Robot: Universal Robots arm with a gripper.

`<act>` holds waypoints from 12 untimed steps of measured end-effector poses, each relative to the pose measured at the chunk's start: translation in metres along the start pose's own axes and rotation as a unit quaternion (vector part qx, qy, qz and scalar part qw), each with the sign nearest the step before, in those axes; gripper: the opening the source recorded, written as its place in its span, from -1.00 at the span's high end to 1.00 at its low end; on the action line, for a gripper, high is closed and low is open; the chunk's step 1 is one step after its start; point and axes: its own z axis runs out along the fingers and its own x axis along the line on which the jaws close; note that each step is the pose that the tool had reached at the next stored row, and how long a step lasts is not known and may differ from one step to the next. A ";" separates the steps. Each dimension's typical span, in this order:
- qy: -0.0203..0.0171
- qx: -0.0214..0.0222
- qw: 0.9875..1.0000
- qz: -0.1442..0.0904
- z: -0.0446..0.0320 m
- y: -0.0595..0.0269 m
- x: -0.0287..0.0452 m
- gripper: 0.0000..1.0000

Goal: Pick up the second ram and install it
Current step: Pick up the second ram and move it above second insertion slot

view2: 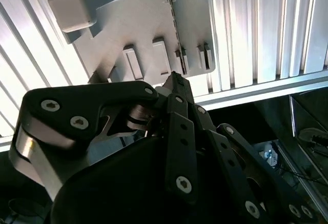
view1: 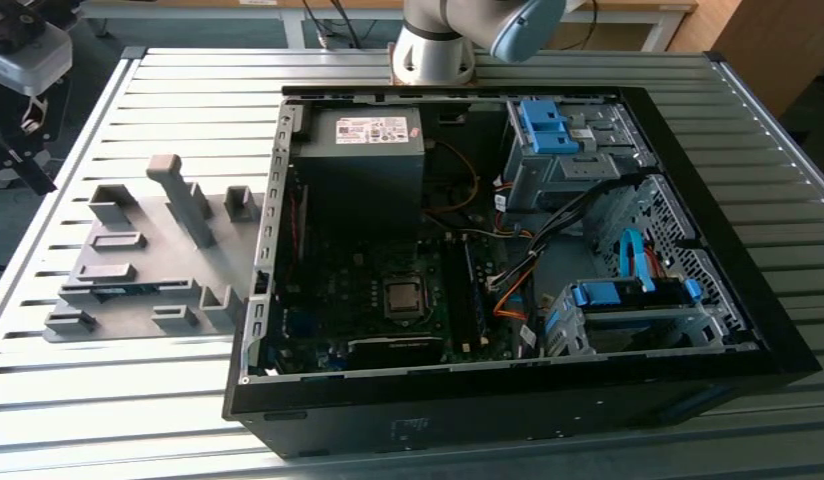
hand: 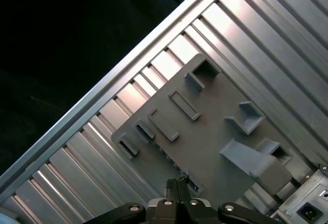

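Power-supply label (view1: 369, 129), its print illegible

Motherboard (view1: 335, 285) middle's open for the gripper (hand: 177, 183); power supply (view1: 363, 150) blocks 12 o'clock, drive cages (view1: 572, 150) and cables (view1: 512, 275) crowd 3 o'clock.

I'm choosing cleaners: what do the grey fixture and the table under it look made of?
The grey fixture looks like matte plastic: uniform dull grey, no glare. The table looks like bare aluminium: ribbed slats with bright sheen.
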 end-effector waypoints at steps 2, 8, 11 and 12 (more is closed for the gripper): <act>0.000 0.000 1.000 -0.006 0.0000 0.0000 0.0000 0.79; -0.001 -0.001 1.000 -0.025 0.0004 0.0003 0.0002 0.79; -0.005 -0.005 0.999 -0.035 0.0006 0.0004 0.0003 0.79; -0.006 -0.005 0.999 -0.040 0.0007 0.0004 0.0003 0.79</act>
